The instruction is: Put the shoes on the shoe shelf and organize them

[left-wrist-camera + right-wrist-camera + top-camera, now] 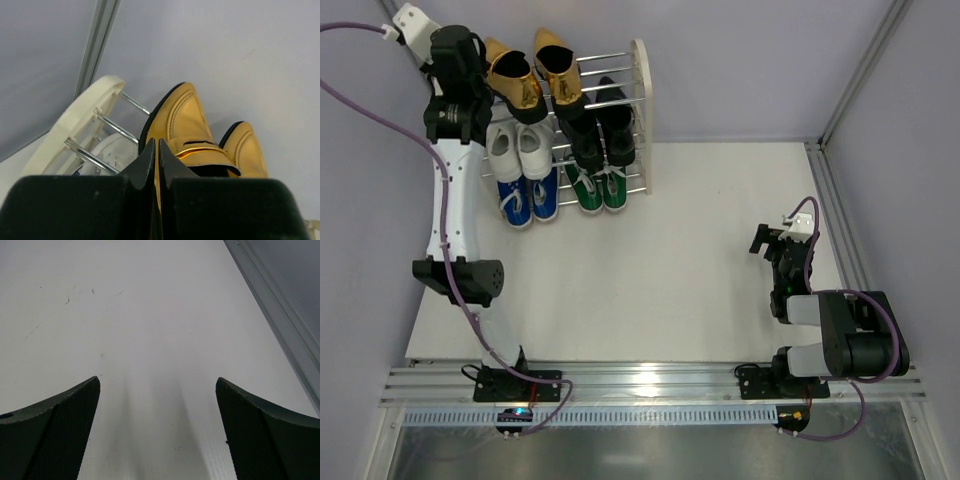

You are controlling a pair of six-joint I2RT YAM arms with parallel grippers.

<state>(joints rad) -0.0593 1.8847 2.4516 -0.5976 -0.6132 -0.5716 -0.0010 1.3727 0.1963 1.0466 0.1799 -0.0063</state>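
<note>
White and bare over most of its surface, the tabletop [670, 260] carries the small tiered shoe shelf with cream-white rounded end frames and thin chrome rods [641, 100] at its 11 o'clock corner, and all five pairs sit on it. The shiny gold pointed shoes [517, 82] lie side by side on the highest tier. The glossy black pointed loafers [600, 130] sit at about 4 o'clock from them. The white sneakers [519, 150] rest on the shelf's 9 o'clock half, with the blue sneakers [529, 198] just at 6 o'clock of them. The green canvas sneakers with white laces [599, 188] stand beside the blue pair at its 3 o'clock, directly below the loafers. The white-and-black left arm [460, 190] stretches toward 12 o'clock and ends at the shelf's 9 o'clock end, next to the gold pair. In the left wrist view the left jaws are pressed together, their black fingertips [147, 152] right in front of the nearer gold shoe [185, 120]; I cannot tell whether they touch it. A cream end frame [70, 130] and a white sneaker [117, 150] show at 9 o'clock of them. The black right arm [840, 335] is folded at the tabletop's 3 o'clock edge, well apart from the shelf. The right jaws are spread wide, the textured pads [55, 430] hanging over bare tabletop beside a grey metal rail [280, 315].
</note>
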